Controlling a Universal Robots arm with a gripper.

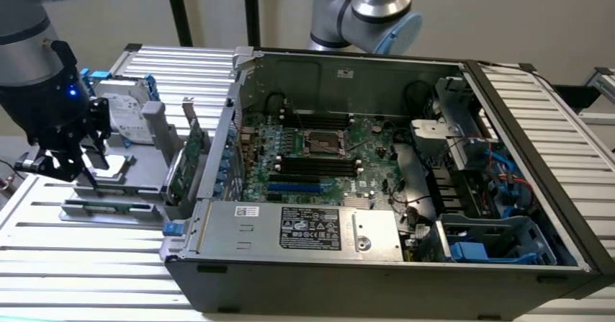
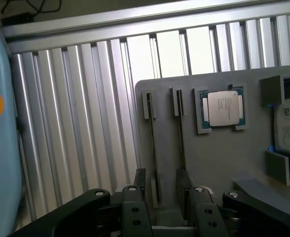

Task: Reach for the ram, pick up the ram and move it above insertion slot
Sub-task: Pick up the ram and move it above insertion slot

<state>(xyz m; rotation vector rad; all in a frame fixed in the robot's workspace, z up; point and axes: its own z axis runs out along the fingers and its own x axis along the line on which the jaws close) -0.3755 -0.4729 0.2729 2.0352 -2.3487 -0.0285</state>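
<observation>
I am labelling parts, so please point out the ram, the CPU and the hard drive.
ram (image 1: 106, 207), exterior view, middle of green edge.
CPU (image 2: 223, 108), wrist view, centre of metal lid.
hard drive (image 2: 289, 129), wrist view, white label.

Exterior view's upper left: grey metal robot arm (image 1: 27, 63), wrist pointing down; black two-finger gripper (image 1: 79, 172) below it, fingers (image 2: 183, 181) spread apart.

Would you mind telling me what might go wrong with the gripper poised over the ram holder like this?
1. The open gripper seems to straddle one ram, but a second stick stands in the next slot, in line with one finger; that finger may strike it.
2. The ram is thin and edge-on, so an off-centre grip could tilt it in the holder.
</observation>
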